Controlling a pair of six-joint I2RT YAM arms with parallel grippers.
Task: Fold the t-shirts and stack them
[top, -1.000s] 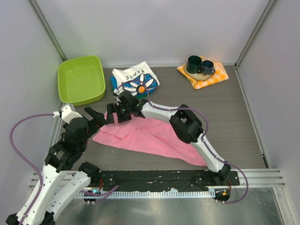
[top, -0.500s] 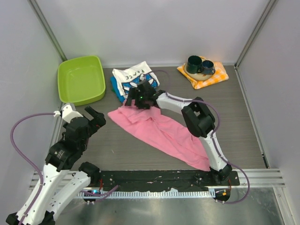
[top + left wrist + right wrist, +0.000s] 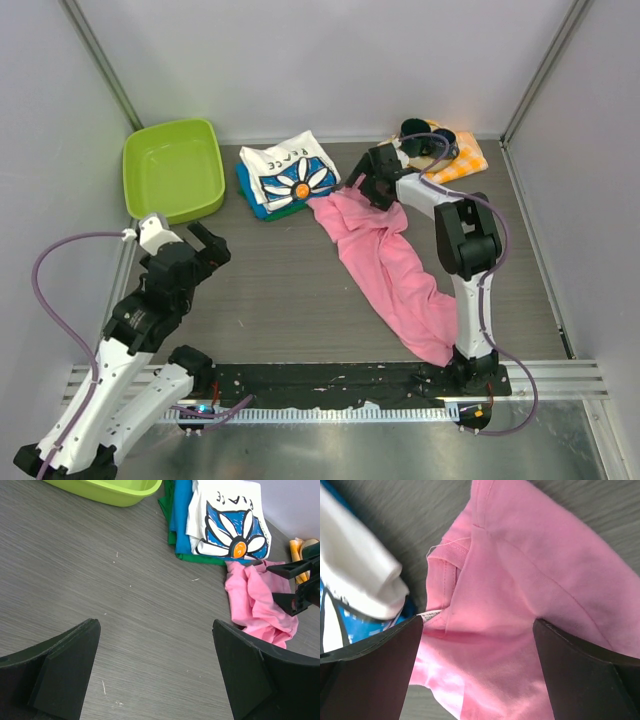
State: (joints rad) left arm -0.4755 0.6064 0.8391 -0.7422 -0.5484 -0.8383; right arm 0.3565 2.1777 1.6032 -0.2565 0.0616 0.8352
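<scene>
Nearest us, the bright pink cotton t-shirt [image 3: 392, 272] lies bunched in a long rope on the grey wood-grain table [image 3: 280, 295]. Its near end is close to the right arm's base and its far end just beside the folded stack. It isn't flat, so we judge the step in hand is spreading it out before any fold. The left gripper [image 3: 208, 246] hovers over bare table with fingers spread wide, holding nothing, well apart from the shirt. We'd bring it across to the near hem. The right gripper [image 3: 477, 625] hangs over the far end, jaws fully apart, with the collar and shoulder seam below them and nothing pinched. We'd drop straight down, bite one layer at the seam and not the whole bunch. Then pull the two ends apart towards the open middle of the table. Behind it, the white daisy-print "PEACE" t-shirt [image 3: 293, 175] sits on the blue and green folded shirts [image 3: 181, 520]; a sideways drag risks catching that stack. Also watch the right wrist near the dark mugs [image 3: 440, 143] on the orange-and-white checked cloth [image 3: 455, 172]. The lime-green plastic tub [image 3: 175, 175] is far left, out of the way.
</scene>
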